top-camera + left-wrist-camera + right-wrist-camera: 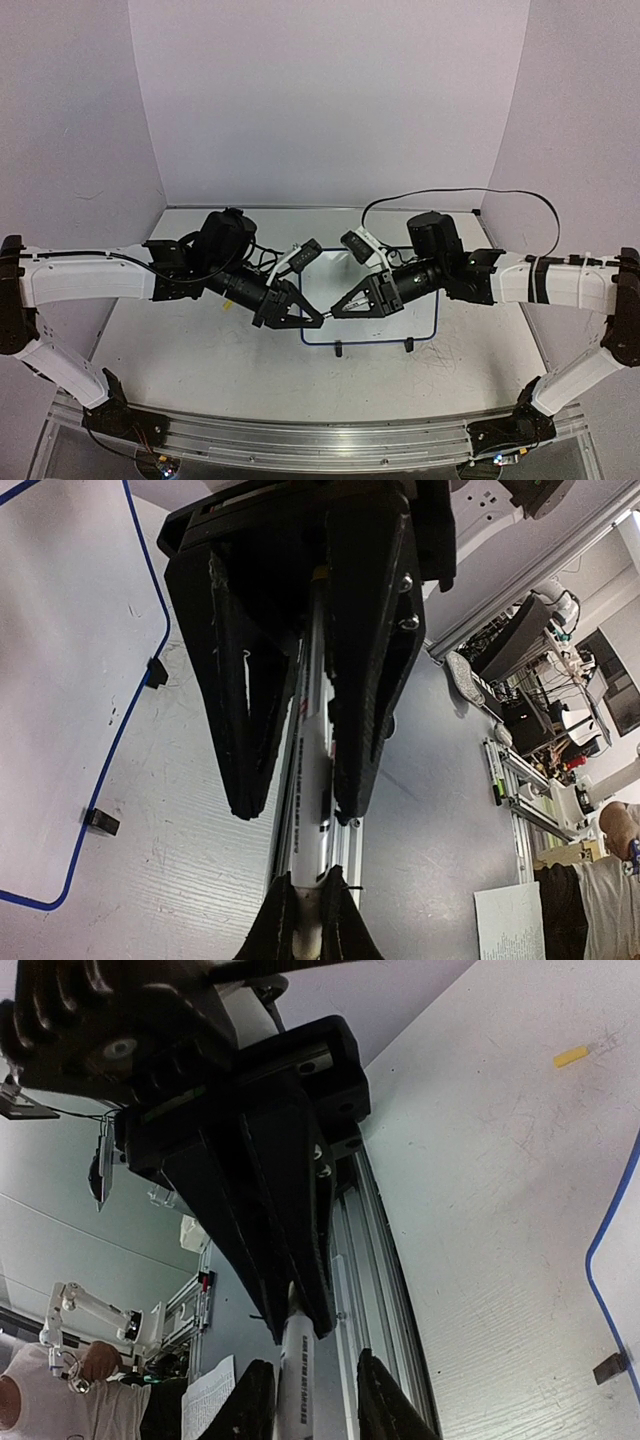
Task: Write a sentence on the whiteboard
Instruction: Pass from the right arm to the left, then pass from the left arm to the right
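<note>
Left gripper (pixel 302 318) and right gripper (pixel 340 306) both clasp marker (pixel 322 317) above whiteboard (pixel 420 325)

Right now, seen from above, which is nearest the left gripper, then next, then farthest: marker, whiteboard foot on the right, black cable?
1. The marker, at the fingertips of the left gripper.
2. The whiteboard's right foot, off to its right.
3. The black cable, far back by the wall.

Even, soft overhead light, faint shadows, sharp overhead view; wrist views slightly grainy.
</note>
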`<action>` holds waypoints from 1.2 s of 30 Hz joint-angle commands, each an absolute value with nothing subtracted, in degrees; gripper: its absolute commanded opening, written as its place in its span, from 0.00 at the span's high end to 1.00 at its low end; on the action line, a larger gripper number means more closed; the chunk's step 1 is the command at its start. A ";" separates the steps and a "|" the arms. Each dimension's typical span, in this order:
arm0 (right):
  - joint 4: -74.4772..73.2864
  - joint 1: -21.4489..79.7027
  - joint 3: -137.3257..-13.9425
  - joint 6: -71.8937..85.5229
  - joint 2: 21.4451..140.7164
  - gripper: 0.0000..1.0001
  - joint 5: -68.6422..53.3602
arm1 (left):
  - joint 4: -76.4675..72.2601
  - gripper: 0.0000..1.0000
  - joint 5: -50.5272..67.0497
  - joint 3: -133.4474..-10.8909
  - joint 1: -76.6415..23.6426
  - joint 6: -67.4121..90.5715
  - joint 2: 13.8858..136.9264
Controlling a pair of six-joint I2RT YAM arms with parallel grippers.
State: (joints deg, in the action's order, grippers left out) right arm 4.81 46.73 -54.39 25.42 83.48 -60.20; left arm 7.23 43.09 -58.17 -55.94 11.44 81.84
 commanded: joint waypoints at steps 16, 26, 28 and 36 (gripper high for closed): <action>14.59 48.74 -53.28 30.45 83.91 0.79 -58.26 | 2.81 1.00 35.55 -59.21 -56.25 11.43 79.08; 14.59 48.77 -51.08 30.23 81.31 0.74 -57.04 | 2.79 1.00 34.75 -58.17 -56.31 11.25 78.23; 14.59 48.76 -51.08 30.28 80.97 0.78 -56.95 | 2.81 1.00 35.10 -58.31 -56.25 11.34 78.39; 15.32 48.95 -53.10 30.83 82.36 0.93 -56.86 | 2.81 1.00 36.65 -59.15 -56.25 11.60 79.57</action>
